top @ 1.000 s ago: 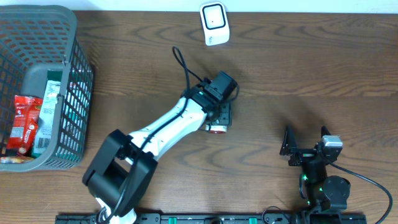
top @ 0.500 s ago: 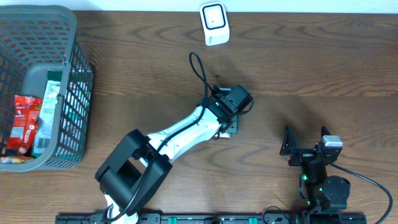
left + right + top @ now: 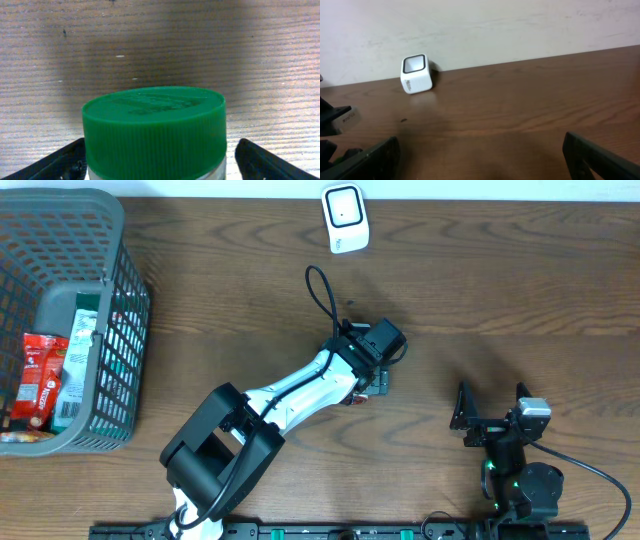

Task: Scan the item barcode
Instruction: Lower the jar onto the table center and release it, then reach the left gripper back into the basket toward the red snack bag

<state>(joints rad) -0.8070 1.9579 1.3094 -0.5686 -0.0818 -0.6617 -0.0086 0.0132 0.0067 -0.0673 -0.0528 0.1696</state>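
The item is a jar with a green ribbed cap (image 3: 154,130), standing between the fingers of my left gripper (image 3: 160,167). The black fingers (image 3: 265,160) stand apart from the cap, with a clear gap on the right side. From overhead the left gripper (image 3: 376,380) covers the jar at mid-table, so no barcode shows. The white barcode scanner (image 3: 344,217) stands at the table's far edge and is also in the right wrist view (image 3: 415,74). My right gripper (image 3: 492,408) rests open near the front right, with nothing between its fingers (image 3: 600,157).
A grey wire basket (image 3: 132,330) sits at the far left, holding red and green snack packets (image 3: 45,375). Behind the table is a pale wall (image 3: 520,25). Bare brown wood lies between the left gripper and the scanner.
The left arm lowered the jar near the table's middle, then stopped. Its jaws have spread away from the cap. The right arm has not moved.
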